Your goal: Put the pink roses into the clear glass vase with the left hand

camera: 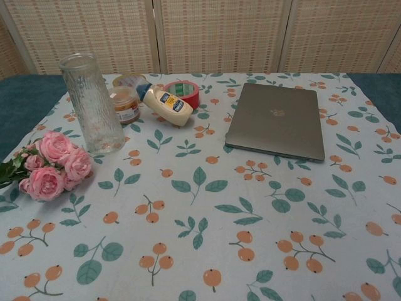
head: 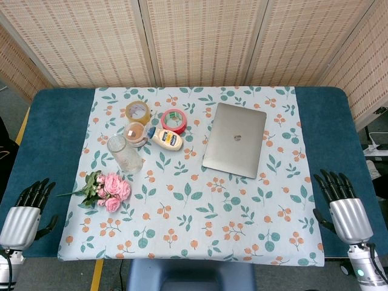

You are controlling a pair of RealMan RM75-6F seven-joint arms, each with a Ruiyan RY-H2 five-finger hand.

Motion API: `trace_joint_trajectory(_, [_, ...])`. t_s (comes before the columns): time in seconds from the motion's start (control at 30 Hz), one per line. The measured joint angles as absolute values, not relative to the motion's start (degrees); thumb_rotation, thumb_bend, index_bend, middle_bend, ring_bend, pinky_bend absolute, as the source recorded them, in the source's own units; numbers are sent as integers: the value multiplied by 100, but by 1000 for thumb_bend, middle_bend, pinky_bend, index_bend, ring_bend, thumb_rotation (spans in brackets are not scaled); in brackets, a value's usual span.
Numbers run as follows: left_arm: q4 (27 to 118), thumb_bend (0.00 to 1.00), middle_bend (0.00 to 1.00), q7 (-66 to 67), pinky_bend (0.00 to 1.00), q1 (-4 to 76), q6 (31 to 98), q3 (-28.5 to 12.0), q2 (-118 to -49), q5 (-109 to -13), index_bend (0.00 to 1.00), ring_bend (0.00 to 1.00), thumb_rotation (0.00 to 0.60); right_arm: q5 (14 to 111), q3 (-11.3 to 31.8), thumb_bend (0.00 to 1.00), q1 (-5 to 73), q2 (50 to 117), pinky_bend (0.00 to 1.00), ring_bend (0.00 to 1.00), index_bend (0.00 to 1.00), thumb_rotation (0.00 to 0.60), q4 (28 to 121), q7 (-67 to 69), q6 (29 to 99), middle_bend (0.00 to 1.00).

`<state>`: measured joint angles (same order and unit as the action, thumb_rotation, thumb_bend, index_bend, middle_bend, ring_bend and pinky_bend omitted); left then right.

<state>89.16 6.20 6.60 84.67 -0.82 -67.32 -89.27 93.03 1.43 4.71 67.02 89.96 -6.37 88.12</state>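
The bunch of pink roses (head: 111,189) lies flat on the floral cloth at the left, blooms to the right and green stems to the left; the chest view shows the pink roses (camera: 55,166) at its left edge. The clear glass vase (head: 124,153) stands upright just behind them, empty; up close the vase (camera: 94,103) is ribbed. My left hand (head: 27,209) rests off the cloth's left edge, fingers spread, holding nothing, well left of the stems. My right hand (head: 342,203) sits at the far right, fingers apart and empty. Neither hand appears in the chest view.
Behind the vase stand a small jar (head: 136,133), a roll of clear tape (head: 137,111), a red tape roll (head: 173,120) and a lying mayonnaise bottle (head: 165,138). A closed laptop (head: 235,139) lies right of centre. Woven screens (head: 200,36) back the table.
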Motion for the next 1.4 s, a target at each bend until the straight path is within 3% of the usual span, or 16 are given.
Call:
trace_joint_trajectory(0.33, [8790, 399, 0, 588, 109, 1122, 7576, -66, -7075, -8901, 0, 0, 600, 9389, 118, 236, 392, 6564, 0, 0, 0, 600, 9062, -382, 8971, 0])
trace_joint_trajectory(0.53, [8754, 397, 0, 1289, 97, 1713, 6600, -363, -7387, -8216, 0, 0, 566, 9430, 74, 236, 397, 6442, 0, 0, 0, 600, 9117, -205, 8919, 0])
trace_joint_trajectory(0.77, [8724, 397, 0, 2261, 104, 2242, 5824, -654, -7634, -7144, 0, 0, 572, 9435, 62, 236, 386, 6378, 0, 0, 0, 600, 9150, -100, 8915, 0])
trace_joint_trajectory(1.07, [8728, 393, 0, 3043, 130, 2779, 5188, -767, -7718, -5830, 0, 0, 584, 9391, 74, 236, 382, 6351, 0, 0, 0, 600, 9182, -87, 8890, 0])
trace_joint_trajectory(1.3, [8589, 387, 0, 2831, 128, 3031, 4945, -719, -7850, -5886, 0, 0, 600, 9349, 55, 236, 393, 6334, 0, 0, 0, 600, 9243, -147, 8779, 0])
trace_joint_trajectory(1.37, [8491, 385, 62, 2755, 126, 3074, 4947, -689, -7937, -6010, 55, 31, 600, 9333, 53, 237, 395, 6330, 0, 0, 0, 600, 9257, -169, 8759, 0])
trace_joint_trajectory(1.4, [8439, 386, 136, 2724, 126, 3089, 4956, -672, -7980, -6074, 134, 71, 600, 9328, 53, 236, 396, 6327, 0, 0, 0, 600, 9264, -173, 8752, 0])
